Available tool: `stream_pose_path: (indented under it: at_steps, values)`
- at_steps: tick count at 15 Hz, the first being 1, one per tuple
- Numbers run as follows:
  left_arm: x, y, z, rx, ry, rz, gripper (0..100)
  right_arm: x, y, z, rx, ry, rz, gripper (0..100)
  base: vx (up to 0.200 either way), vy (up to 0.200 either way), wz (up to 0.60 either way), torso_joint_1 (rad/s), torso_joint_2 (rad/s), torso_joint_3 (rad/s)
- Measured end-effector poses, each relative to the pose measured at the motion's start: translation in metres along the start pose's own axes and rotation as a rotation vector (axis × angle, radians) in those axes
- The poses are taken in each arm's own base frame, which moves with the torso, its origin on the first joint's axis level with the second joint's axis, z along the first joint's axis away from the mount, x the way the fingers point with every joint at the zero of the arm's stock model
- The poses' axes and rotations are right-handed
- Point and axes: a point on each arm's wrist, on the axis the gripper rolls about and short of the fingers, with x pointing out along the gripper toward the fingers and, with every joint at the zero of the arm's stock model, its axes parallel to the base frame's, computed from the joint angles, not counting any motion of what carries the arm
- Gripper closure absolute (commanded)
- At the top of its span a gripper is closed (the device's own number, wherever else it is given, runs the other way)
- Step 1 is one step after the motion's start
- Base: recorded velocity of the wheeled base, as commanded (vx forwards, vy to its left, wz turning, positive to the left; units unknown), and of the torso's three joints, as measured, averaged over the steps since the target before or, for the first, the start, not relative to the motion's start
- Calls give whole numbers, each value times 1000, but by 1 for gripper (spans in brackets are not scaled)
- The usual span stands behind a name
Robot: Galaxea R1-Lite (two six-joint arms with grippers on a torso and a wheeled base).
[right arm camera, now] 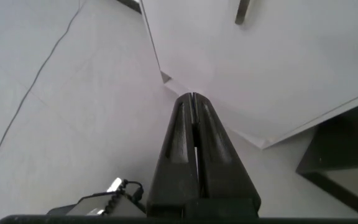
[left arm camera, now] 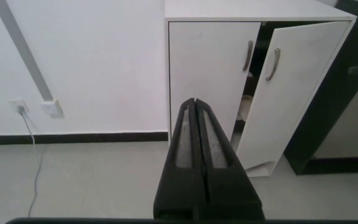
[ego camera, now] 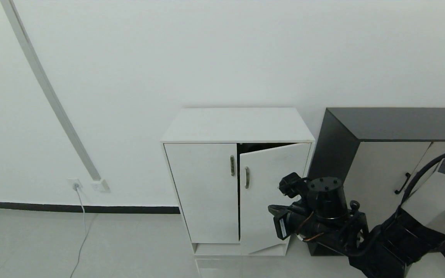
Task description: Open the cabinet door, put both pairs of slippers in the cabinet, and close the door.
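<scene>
White cabinet is stood on the floor at its far edge, back against the wall; a dark grey cabinet is set just beside it on the right, the two sides close together.

Right-hand door of the white cabinet is seen ajar, swung out a little at its handle edge, with a dark gap shown along the top and down the middle; left-hand door is shut flush. One upright bar handle is fitted on each door near the middle seam: right handle, left handle.

Through the gap a pale shape is glimpsed inside; too small to be identified.

Left gripper: fingers pressed together along their whole length, nothing between them; held well apart from the cabinet, pointed toward its left-hand door.

Right gripper: fingers likewise clenched together, nothing grasped; tips are placed at the lower edge of the ajar door, above the floor; whether the door is touched cannot be told. Right arm is seen low in front of the ajar door's hinge side and the dark cabinet's near corner.

Along the wall to the left: a wall socket with a grey cable trailed down onto the floor; a slanted conduit strip is run up the wall from beside it.
</scene>
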Motion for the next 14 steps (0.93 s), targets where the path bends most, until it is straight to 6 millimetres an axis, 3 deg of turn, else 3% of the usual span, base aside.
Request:
stream_pose_path:
  at_steps: [10, 14]
  values:
    - [0, 0, 0, -2, 0, 1, 100, -1, 5, -9, -8, -4, 15, 100, 200, 0, 0, 4, 2, 2]
    - [0, 0, 0, -2, 1, 2, 100, 6, 4, -8, -1, -11, 10, 100, 0, 0, 0, 0, 0, 0]
